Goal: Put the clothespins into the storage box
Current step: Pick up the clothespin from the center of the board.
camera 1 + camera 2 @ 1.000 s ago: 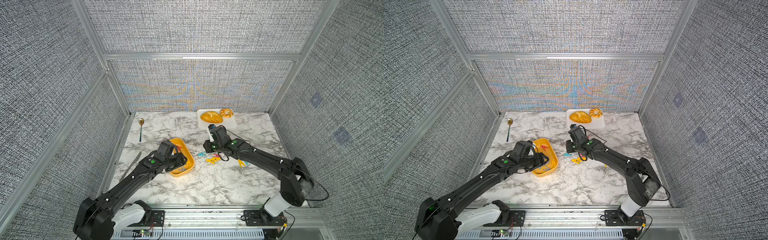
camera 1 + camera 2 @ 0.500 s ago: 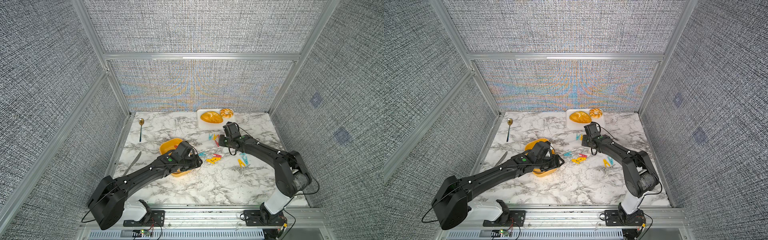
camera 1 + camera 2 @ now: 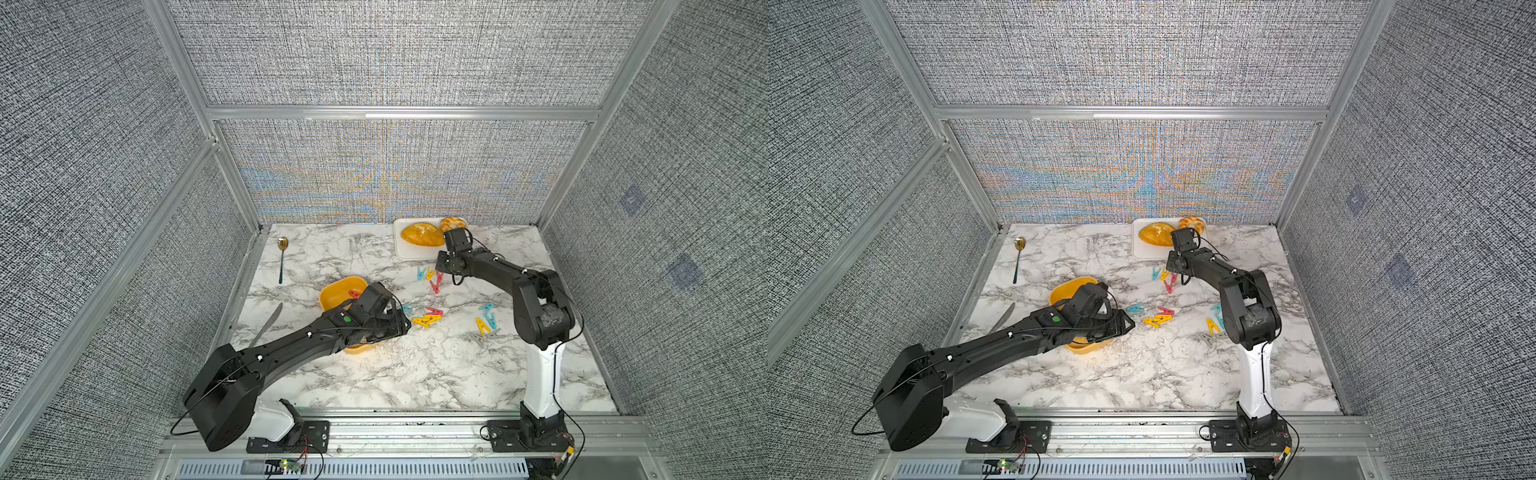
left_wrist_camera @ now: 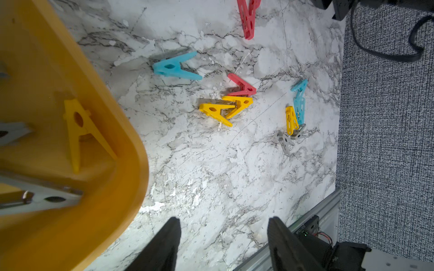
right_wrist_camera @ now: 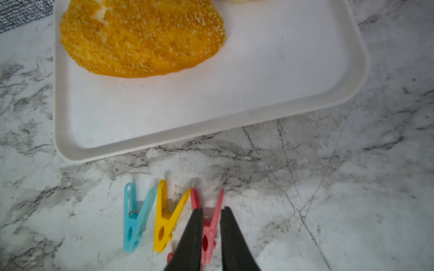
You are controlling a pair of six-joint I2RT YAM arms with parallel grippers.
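Thirteen or so clothespins (image 4: 216,110) loose on marble: four beside white tray (image 5: 211,122), four mid-table, five farther right. At least one yellow and two grey inside storage box (image 4: 133,159). Left gripper (image 4: 223,234) spread, empty, just beside box corner. Right gripper (image 5: 212,208) narrowed astride one red clothespin (image 5: 210,225); cannot tell whether pinched.

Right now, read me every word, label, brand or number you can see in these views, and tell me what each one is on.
No text can be read in any view.
Small white print on the black module, seen from the left wrist: too small and blurred to read.
The clothespins, storage box and white tray: no markings visible.
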